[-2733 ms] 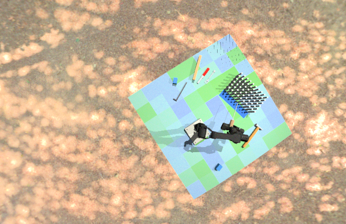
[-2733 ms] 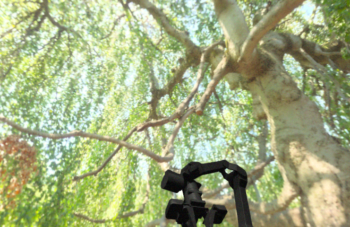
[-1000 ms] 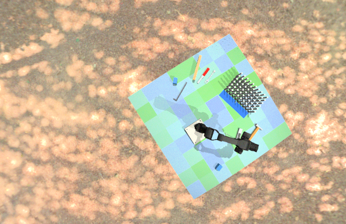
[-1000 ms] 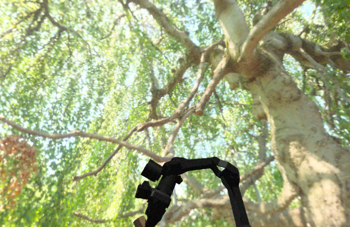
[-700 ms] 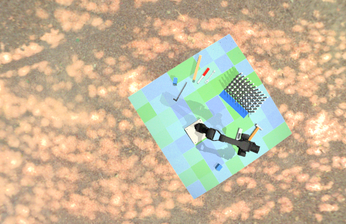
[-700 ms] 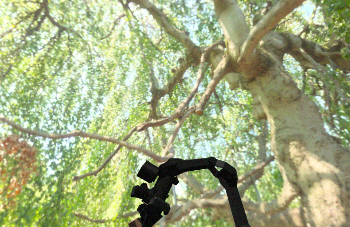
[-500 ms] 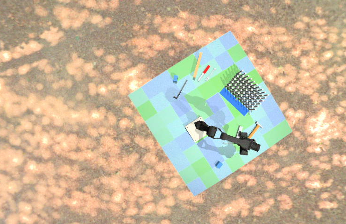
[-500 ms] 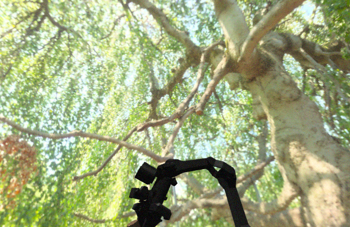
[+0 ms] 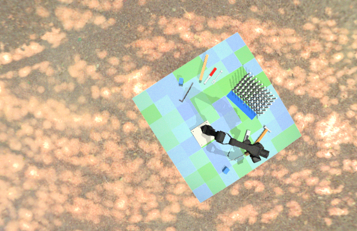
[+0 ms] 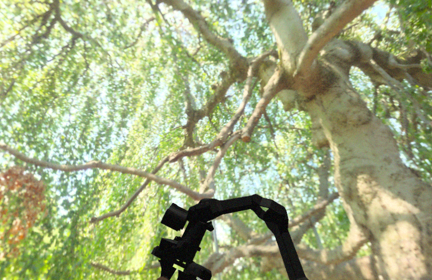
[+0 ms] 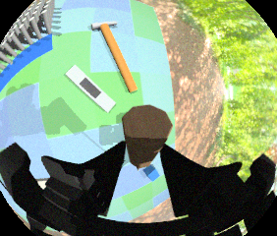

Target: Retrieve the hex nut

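Pincer: clamped on 1 brown handle
Good handling: keep grip firm, swing high, lower upright, drag slowly between rows
Blue strip: likely drag target
Spacers: standing beyond it
Nut: presumably among them, unresolved
Writing, brands: 0 readable

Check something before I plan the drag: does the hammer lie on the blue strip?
No, the hammer lies apart from the blue strip.
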`<action>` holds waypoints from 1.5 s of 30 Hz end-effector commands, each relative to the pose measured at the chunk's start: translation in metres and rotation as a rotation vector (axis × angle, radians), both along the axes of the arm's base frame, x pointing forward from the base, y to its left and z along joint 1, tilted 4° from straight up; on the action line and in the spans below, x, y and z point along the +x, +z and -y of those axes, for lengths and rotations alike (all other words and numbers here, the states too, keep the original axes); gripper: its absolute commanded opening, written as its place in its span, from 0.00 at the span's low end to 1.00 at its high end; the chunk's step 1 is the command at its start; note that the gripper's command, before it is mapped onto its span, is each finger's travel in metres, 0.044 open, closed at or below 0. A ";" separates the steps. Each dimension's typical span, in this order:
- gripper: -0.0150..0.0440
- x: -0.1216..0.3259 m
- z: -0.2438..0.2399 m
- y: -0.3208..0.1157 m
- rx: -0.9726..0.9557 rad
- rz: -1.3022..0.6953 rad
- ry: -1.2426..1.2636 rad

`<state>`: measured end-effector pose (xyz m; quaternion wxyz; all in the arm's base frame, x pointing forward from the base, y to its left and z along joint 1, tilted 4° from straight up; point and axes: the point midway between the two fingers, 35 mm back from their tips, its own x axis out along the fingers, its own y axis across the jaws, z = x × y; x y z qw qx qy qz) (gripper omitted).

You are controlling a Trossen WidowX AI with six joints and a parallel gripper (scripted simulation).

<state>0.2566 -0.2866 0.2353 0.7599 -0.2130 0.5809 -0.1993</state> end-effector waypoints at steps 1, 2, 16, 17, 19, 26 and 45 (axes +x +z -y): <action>0.25 -0.002 0.007 0.002 -0.048 -0.078 0.072; 0.25 -0.002 0.009 0.002 -0.059 -0.103 0.094; 0.25 -0.013 0.031 -0.001 -0.183 -0.457 0.397; 0.25 -0.014 0.033 -0.001 -0.189 -0.483 0.418; 0.25 -0.016 0.036 -0.001 -0.202 -0.535 0.462; 0.25 -0.022 0.047 -0.002 -0.236 -0.719 0.616; 0.25 -0.023 0.054 -0.011 -0.248 -0.811 0.693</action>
